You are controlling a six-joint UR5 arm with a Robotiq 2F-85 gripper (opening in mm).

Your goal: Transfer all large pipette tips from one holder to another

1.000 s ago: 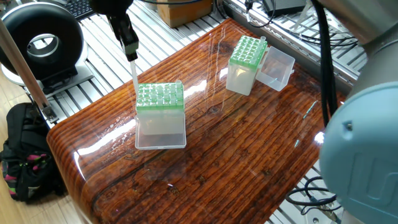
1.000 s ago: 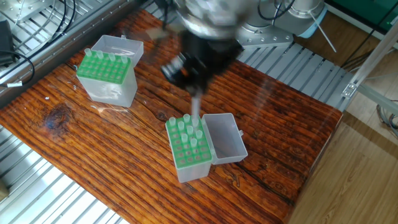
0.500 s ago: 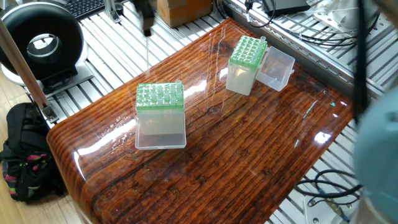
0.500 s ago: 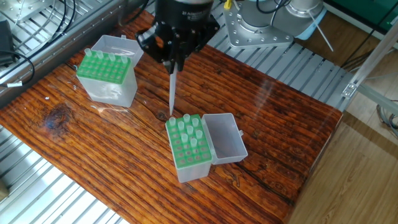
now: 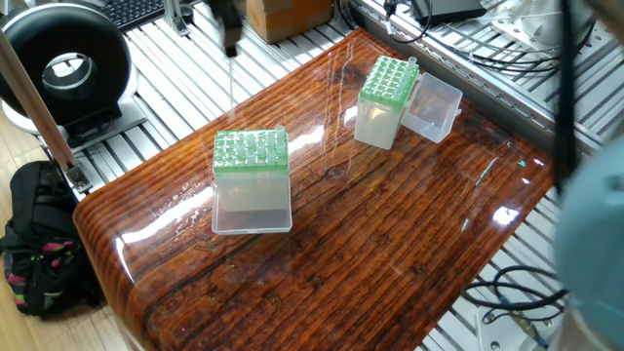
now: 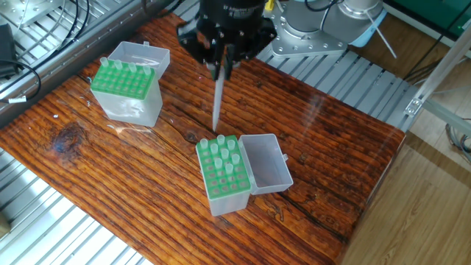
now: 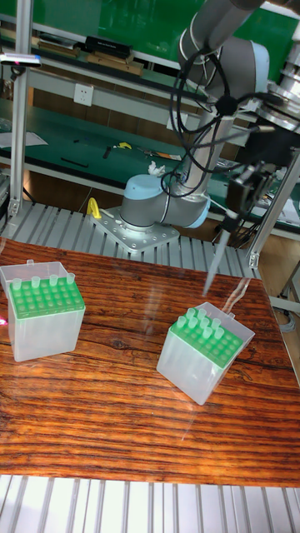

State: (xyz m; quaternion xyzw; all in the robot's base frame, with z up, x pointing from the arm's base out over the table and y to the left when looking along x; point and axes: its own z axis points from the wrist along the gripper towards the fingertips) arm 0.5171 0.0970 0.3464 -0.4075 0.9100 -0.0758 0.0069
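Note:
My gripper (image 6: 221, 70) is shut on one large pipette tip (image 6: 218, 103), a slim clear tube that hangs point down in the air. The tip's lower end hovers just beyond the far edge of a green-topped holder (image 6: 223, 177), where several more tips stand. A second green-topped holder (image 6: 124, 88) at the left also carries tips. In the tall fixed view the gripper (image 7: 231, 214) holds the tip (image 7: 216, 258) above and behind the right holder (image 7: 202, 354). In one fixed view the gripper (image 5: 231, 44) is at the top edge, with the tip (image 5: 231, 78) faint below it.
Each holder has an open clear lid (image 6: 268, 163) hinged at its side. The robot base (image 6: 313, 33) stands on the metal rails behind the wooden table (image 6: 331, 140). A black round device (image 5: 63, 68) and a backpack (image 5: 39, 244) lie off the table's left end.
The gripper has lifted the tip clear of the lidded holder and risen. Over the last half second it drifted slightly right in the other fixed view.

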